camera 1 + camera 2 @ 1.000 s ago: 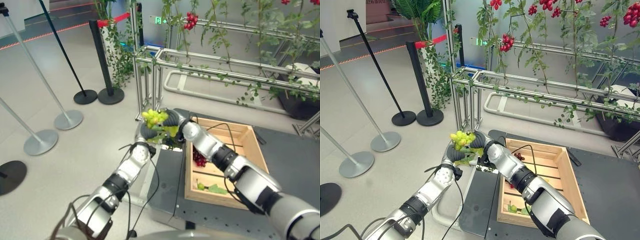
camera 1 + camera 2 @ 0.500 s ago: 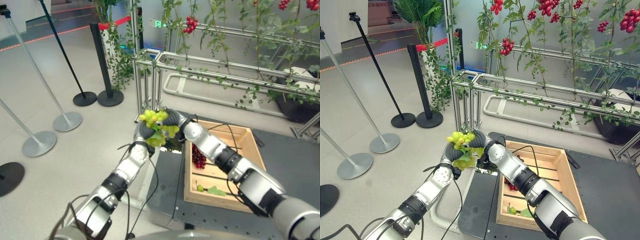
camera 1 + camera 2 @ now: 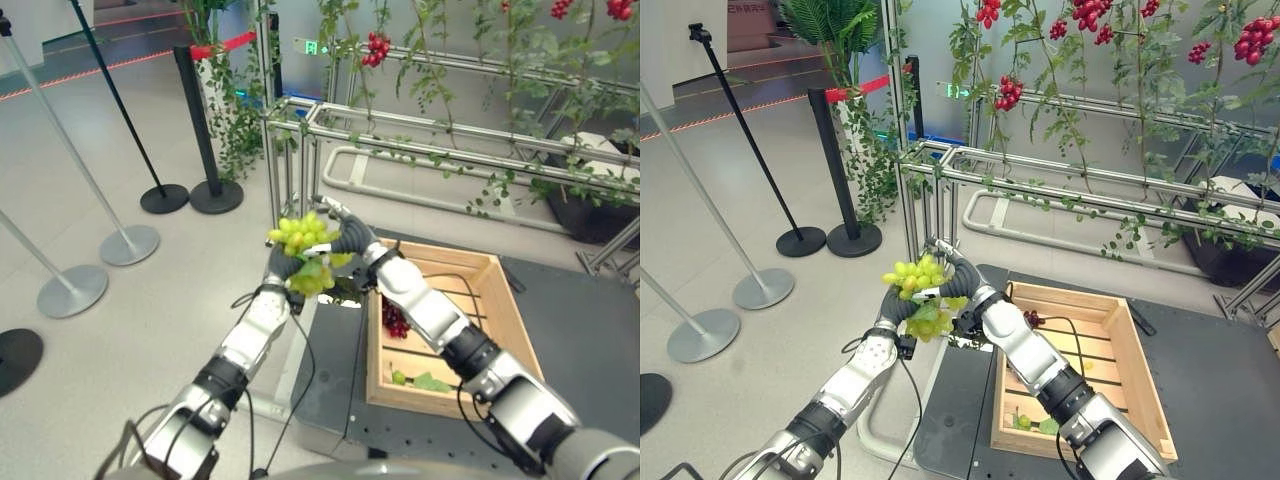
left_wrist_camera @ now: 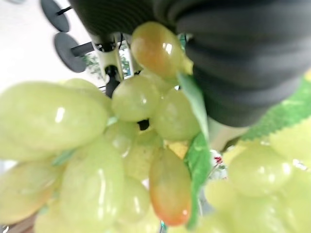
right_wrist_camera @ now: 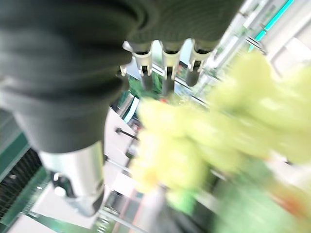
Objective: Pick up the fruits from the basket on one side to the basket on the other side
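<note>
A bunch of green grapes with green leaves is held up in the air between the two hands, beyond the near-left corner of the wooden crate and above the left edge of the dark platform. The left hand is seen under and behind the bunch, its dark cover against the lower grapes; its fingers have closed on the bunch and hold it. The right hand is seen just beside the bunch on its right, with silver fingers reaching up along the top of the grapes; in the right wrist view the fingers are shown straight and side by side, close to the blurred green fruit, and no closed hold can be made out.

Inside the crate, a bunch of dark red grapes lies against the left wall, and a small green fruit with a leaf lies near the near-left corner. Behind the platform a metal frame is hung with vines and red berry clusters. Barrier posts stand on the floor to the left.
</note>
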